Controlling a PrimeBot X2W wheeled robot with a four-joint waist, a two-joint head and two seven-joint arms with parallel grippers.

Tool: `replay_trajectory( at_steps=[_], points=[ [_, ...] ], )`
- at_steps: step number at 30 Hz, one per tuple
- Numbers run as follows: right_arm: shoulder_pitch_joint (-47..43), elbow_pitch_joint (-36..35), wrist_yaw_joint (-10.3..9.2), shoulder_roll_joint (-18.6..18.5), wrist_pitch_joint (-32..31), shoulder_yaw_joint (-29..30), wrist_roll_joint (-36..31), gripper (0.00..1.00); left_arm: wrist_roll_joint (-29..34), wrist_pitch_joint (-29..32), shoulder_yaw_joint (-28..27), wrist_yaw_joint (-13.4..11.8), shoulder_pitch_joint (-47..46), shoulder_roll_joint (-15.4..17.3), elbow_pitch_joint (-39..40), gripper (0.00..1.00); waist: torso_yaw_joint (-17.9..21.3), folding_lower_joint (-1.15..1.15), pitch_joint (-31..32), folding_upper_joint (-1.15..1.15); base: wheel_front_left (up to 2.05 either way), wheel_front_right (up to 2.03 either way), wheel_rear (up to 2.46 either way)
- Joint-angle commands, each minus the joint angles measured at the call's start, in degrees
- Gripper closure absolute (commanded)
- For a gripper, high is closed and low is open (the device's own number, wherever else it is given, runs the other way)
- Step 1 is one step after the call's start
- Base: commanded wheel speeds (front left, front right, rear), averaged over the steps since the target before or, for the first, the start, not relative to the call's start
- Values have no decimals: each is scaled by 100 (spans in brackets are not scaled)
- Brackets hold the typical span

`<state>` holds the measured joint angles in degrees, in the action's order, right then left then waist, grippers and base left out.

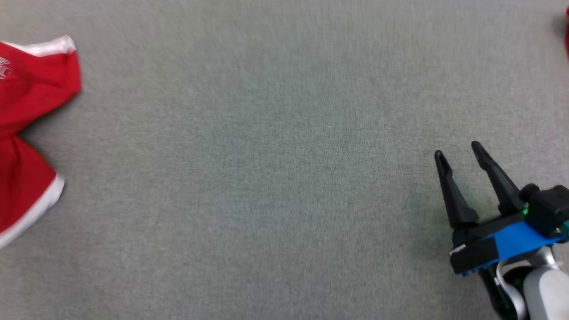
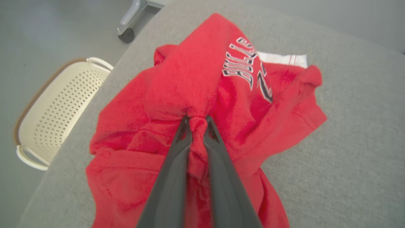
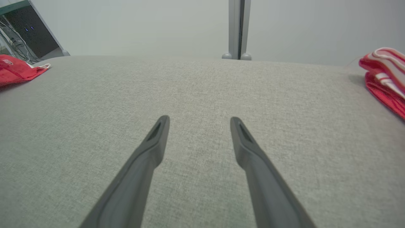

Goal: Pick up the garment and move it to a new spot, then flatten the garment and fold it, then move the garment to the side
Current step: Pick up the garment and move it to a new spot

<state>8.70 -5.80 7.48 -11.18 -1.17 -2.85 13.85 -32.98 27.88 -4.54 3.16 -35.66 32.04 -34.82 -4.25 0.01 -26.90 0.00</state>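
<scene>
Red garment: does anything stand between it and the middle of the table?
Nothing visible does. The left gripper pinches the red garment; bare grey table stretches from it to the open right gripper.

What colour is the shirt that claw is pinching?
The garment is red, with white trim and dark white-edged lettering; the left wrist view shows it best.

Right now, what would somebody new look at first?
The bright red shirt, crumpled on the grey table, with the left fingers pinching a fold at its middle. Next, the right fingers, spread open above bare table at the head view's lower right. A cream basket sits beyond the table's edge, near the shirt.
</scene>
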Motion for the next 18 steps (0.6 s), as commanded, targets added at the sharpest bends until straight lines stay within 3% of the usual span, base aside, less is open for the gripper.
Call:
replay_trajectory(
  at_steps=[1,11,18],
  points=[
    [-1,51,3,56,41,-21,66,0,94,-84,43,62,-205,158,156,100,59,-1,183,0,0,0,0],
    [-213,689,3,386,290,-184,170,0,655,-221,1041,378,-613,452,1530,100,246,-1,1604,0,0,0,0],
    [-477,906,3,605,408,-135,212,0,500,198,1785,419,-743,104,2670,100,637,-1,2284,0,0,0,0]
  ],
)
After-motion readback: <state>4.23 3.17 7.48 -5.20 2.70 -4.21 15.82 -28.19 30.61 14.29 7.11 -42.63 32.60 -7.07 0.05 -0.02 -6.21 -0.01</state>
